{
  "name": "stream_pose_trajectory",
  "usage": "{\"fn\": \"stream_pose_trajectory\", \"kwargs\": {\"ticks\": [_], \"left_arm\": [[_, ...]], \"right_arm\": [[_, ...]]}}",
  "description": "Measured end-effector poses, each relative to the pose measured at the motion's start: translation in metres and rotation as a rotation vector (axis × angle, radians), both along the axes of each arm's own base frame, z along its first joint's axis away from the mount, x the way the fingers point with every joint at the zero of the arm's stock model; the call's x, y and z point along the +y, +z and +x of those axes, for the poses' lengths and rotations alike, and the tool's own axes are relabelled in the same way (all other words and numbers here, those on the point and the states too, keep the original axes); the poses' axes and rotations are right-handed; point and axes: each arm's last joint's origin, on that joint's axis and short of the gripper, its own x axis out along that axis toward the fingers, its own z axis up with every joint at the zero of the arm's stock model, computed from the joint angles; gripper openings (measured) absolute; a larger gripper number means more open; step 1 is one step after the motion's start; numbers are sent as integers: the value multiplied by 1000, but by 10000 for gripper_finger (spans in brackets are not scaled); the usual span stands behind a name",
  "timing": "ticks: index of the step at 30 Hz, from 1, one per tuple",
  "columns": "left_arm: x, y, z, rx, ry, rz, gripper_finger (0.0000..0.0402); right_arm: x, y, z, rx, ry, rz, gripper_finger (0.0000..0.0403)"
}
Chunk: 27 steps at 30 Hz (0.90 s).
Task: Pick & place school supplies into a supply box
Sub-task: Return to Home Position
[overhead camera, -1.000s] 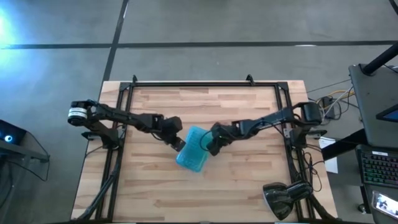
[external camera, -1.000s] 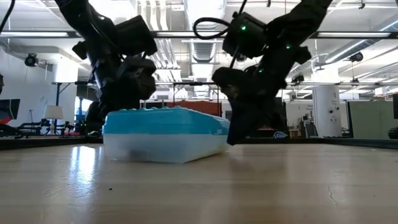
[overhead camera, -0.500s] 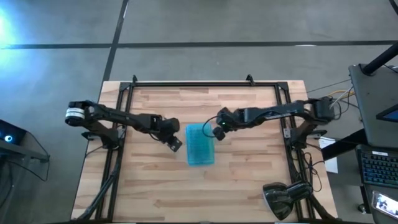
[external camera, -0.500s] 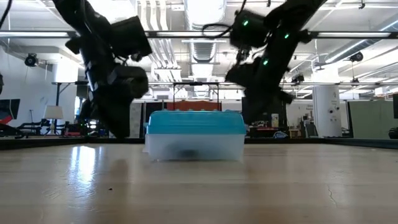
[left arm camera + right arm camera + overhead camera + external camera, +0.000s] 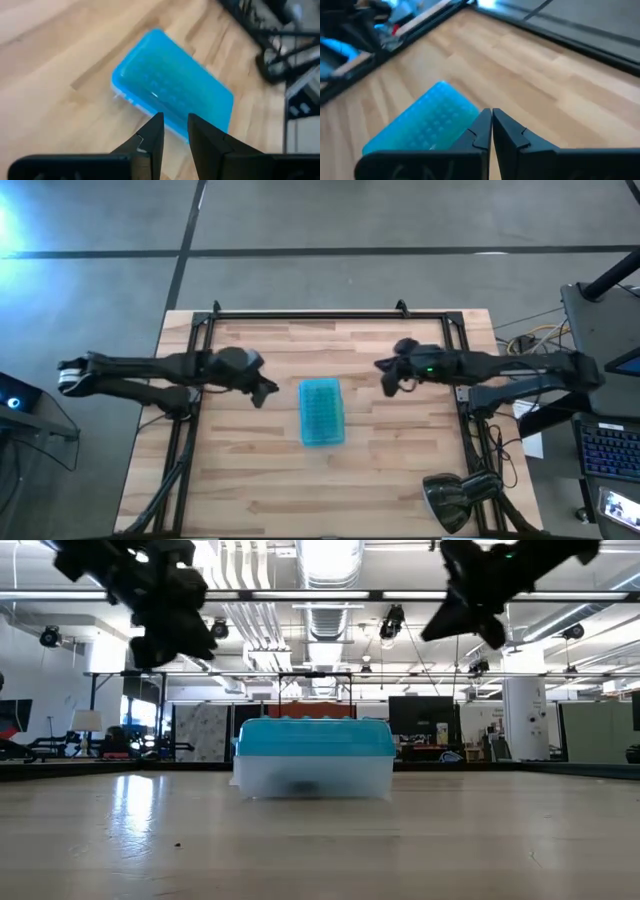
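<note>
Evidently the packing stage is complete. The supply box (image 5: 322, 411) lies shut near the middle of the table (image 5: 400, 470), with its turquoise lid (image 5: 313, 735) uppermost over the translucent tray (image 5: 313, 778). Its long sides run from the far edge toward the near edge. The contents cannot be made out through the cloudy tray wall.

The left pincer (image 5: 262, 394) hangs above the table between the box and the left edge, well apart from the box. Its fingers (image 5: 152, 137) stand a narrow gap apart and hold nothing. The right pincer (image 5: 388, 383) hangs likewise between the box and the right edge, with its fingers (image 5: 481, 130) pressed together, also empty.

Seen from table height, both pincers sit high above the lid, so neither can catch it. This arrangement suits a retreat to the rest posture. With the lid down and flat, the box needs no support, and each arm has a free path back along its own side. One slight hazard is a lid not fully latched, which cannot be judged from here.
</note>
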Motion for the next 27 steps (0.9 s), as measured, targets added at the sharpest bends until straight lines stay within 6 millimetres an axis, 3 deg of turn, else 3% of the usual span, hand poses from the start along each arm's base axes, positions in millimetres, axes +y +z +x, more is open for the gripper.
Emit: {"fn": "stream_pose_trajectory", "kwargs": {"ticks": [5,11,16,21,24,27], "left_arm": [[1,6,-27,-68,119,79,71],[-2,24,-44,-218,150,3,71],[-4,35,-51,-359,70,68,71],[-6,13,-54,-540,18,31,71],[-7,-7,-56,-655,20,27,71],[-7,-21,-59,-716,21,22,71]], "right_arm": [[-1,8,-42,-76,-174,5,8],[1,20,-81,-202,-269,66,9],[7,32,-96,-271,-36,14,8],[13,27,-97,-461,185,-38,8],[16,10,-95,-611,310,-65,8],[16,-11,-95,-671,320,-76,8]]}}
